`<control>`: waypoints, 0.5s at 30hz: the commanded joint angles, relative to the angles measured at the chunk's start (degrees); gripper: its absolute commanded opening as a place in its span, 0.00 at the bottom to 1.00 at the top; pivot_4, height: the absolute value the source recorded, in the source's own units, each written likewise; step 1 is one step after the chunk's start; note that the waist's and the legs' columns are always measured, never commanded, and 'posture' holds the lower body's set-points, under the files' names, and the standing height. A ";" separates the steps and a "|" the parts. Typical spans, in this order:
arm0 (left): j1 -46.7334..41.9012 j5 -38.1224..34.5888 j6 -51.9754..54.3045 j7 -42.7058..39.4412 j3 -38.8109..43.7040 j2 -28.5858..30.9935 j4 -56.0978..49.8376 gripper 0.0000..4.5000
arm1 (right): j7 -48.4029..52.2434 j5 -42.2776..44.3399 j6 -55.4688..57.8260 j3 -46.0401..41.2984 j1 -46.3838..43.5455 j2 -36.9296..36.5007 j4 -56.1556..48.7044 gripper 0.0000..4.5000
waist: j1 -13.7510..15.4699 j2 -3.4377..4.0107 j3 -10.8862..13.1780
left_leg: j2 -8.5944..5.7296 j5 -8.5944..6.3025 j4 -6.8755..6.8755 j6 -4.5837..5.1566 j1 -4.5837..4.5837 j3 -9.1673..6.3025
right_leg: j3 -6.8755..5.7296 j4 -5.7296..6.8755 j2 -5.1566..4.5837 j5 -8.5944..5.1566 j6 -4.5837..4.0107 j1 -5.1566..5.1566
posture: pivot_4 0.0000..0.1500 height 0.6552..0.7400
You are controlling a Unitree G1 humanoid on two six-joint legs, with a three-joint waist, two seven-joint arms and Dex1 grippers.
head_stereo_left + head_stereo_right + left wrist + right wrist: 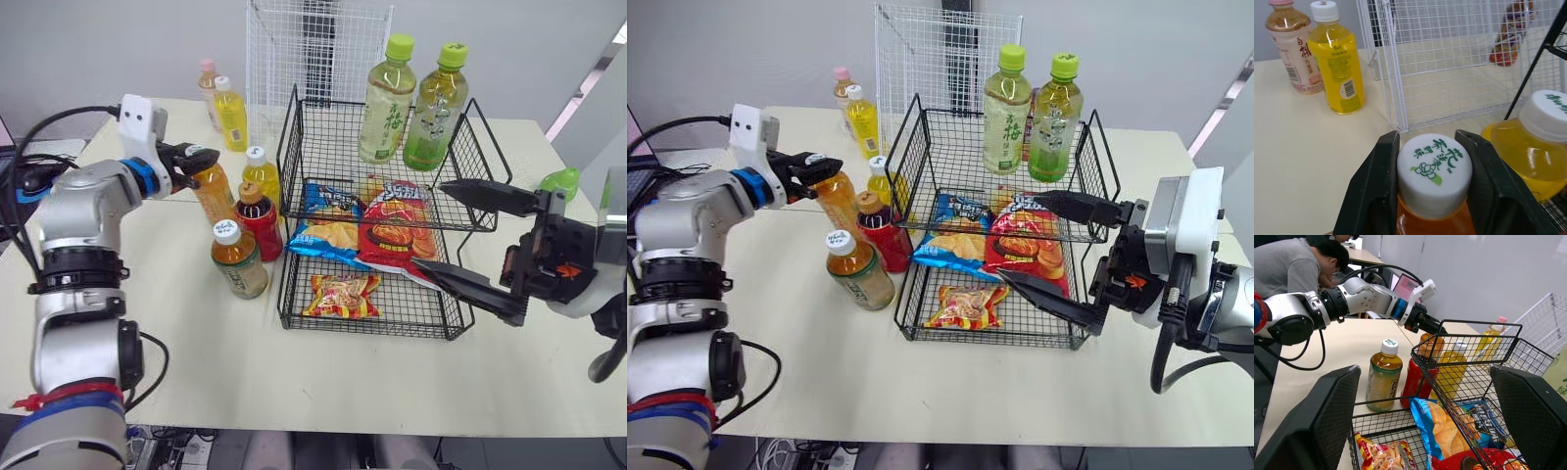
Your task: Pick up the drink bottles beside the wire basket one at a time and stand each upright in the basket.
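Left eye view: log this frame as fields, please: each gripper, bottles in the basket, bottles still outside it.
left gripper: shut on the orange bottle, at its white cap
right gripper: open, at the right side of the wire basket
in basket: two green-capped bottles, upright at the back; snack bags
beside basket: yellow bottle, red bottle, tea bottle, all upright

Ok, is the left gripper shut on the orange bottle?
Shut: fingers of the left gripper press both sides of the white cap on the orange bottle.
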 commanded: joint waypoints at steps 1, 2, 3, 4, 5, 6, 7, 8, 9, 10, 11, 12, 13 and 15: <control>-11.31 -1.56 -0.30 -4.59 1.33 4.89 0.01 0.31 | -1.08 -0.66 -0.60 -2.08 0.43 -0.77 -1.44 1.00 | 0.14 -0.02 0.01 | 0.00 0.00 0.00 0.00 -0.03 -0.01 | 0.00 -0.01 0.00 0.00 0.00 -0.02 | 1.00 0.95; -13.83 -1.70 0.35 -5.26 1.33 5.38 1.44 0.31 | -1.30 -1.06 -0.61 -2.24 0.72 -0.77 -1.49 1.00 | 0.33 -0.13 0.07 | -0.02 0.00 0.02 0.00 -0.03 -0.01 | -0.01 -0.01 -0.01 0.00 0.00 0.00 | 1.00 0.95; -17.47 -1.87 1.30 -6.64 1.07 5.87 3.51 0.31 | -1.58 -1.90 -0.64 -2.32 0.94 -0.82 -1.52 1.00 | 0.34 -0.14 0.07 | -0.03 0.00 0.04 0.00 -0.09 -0.05 | -0.06 -0.03 0.00 0.00 0.00 -0.01 | 1.00 0.95; -21.98 -2.18 2.47 -8.79 0.48 6.11 5.60 0.31 | -1.78 -3.05 -0.66 -2.48 1.15 -0.95 -1.36 1.00 | 0.36 -0.14 0.07 | -0.04 0.00 0.03 0.00 -0.09 -0.03 | -0.04 -0.09 -0.01 0.00 0.01 0.00 | 1.00 0.95; -25.55 -2.17 3.22 -10.69 -0.21 6.19 7.39 0.31 | -1.93 -3.99 -0.63 -2.46 1.24 -1.10 -1.19 1.00 | 0.44 -0.15 0.07 | -0.08 -0.01 0.03 0.01 -0.08 -0.02 | -0.04 -0.08 -0.05 -0.01 0.01 0.02 | 1.00 0.95; -29.09 -1.80 3.58 -12.45 -1.05 6.07 9.20 0.31 | -1.83 -4.77 -0.58 -2.38 1.37 -1.24 -0.94 1.00 | 0.48 -0.15 0.07 | -0.09 -0.01 0.02 0.01 -0.13 -0.03 | -0.05 -0.18 -0.05 0.00 0.03 0.00 | 1.00 0.95; -32.76 -1.12 3.36 -14.11 -2.01 5.69 11.24 0.31 | -1.69 -5.48 -0.53 -2.39 1.64 -1.34 -0.73 1.00 | 0.51 -0.15 0.07 | -0.12 -0.01 0.02 0.02 -0.13 -0.01 | -0.04 -0.18 -0.06 0.00 0.04 0.01 | 1.00 0.95; -36.13 -0.31 2.77 -15.30 -2.78 5.18 13.63 0.31 | -1.61 -6.31 -0.54 -2.18 1.89 -1.33 -0.63 1.00 | 0.49 -0.14 0.07 | -0.12 -0.01 0.00 0.02 -0.13 -0.01 | -0.05 -0.21 -0.06 0.00 0.04 0.01 | 1.00 0.95; -39.71 0.56 1.87 -16.24 -3.61 4.43 16.15 0.31 | -1.55 -7.20 -0.61 -2.11 2.28 -1.30 -0.63 1.00 | 0.41 -0.14 0.07 | -0.12 -0.02 -0.04 0.02 -0.11 0.02 | -0.02 -0.24 -0.07 -0.01 0.05 0.01 | 1.00 0.95; -42.78 1.24 1.09 -16.99 -4.22 3.59 18.49 0.31 | -1.63 -7.91 -0.75 -2.01 2.64 -1.07 -0.70 1.00 | 0.38 -0.14 0.07 | -0.12 -0.02 -0.04 0.02 -0.09 0.04 | 0.00 -0.20 -0.06 -0.02 0.07 0.01 | 1.00 0.95; -45.45 1.79 0.24 -17.66 -4.71 2.68 20.75 0.31 | -1.84 -8.43 -0.85 -1.92 2.93 -0.77 -0.78 1.00 | 0.30 -0.13 0.07 | -0.10 -0.02 -0.03 0.02 -0.10 0.00 | -0.04 -0.20 -0.04 -0.03 0.08 0.01 | 1.00 0.95; -47.72 2.21 -0.38 -18.12 -5.10 1.62 22.69 0.31 | -2.02 -8.98 -0.99 -1.91 3.16 -0.51 -0.88 1.00 | 0.18 -0.12 0.07 | -0.10 -0.02 -0.04 0.02 -0.08 0.00 | -0.02 -0.19 -0.04 -0.04 0.10 0.01 | 1.00 0.95; -49.75 2.50 -0.98 -18.71 -5.35 0.32 24.49 0.31 | -2.37 -9.30 -1.09 -2.00 3.41 -0.16 -0.98 1.00 | 0.08 -0.12 0.07 | -0.10 -0.02 -0.04 0.02 -0.06 0.02 | 0.00 -0.16 -0.04 -0.06 0.13 0.00 | 1.00 0.95; -53.09 2.89 -2.00 -20.11 -5.61 -2.38 27.87 0.31 | -3.08 -10.18 -1.18 -2.25 3.75 0.31 -1.28 1.00 | -0.11 -0.12 0.07 | -0.08 -0.02 -0.04 0.02 -0.06 0.03 | 0.02 -0.16 -0.03 -0.07 0.14 0.00 | 1.00 0.95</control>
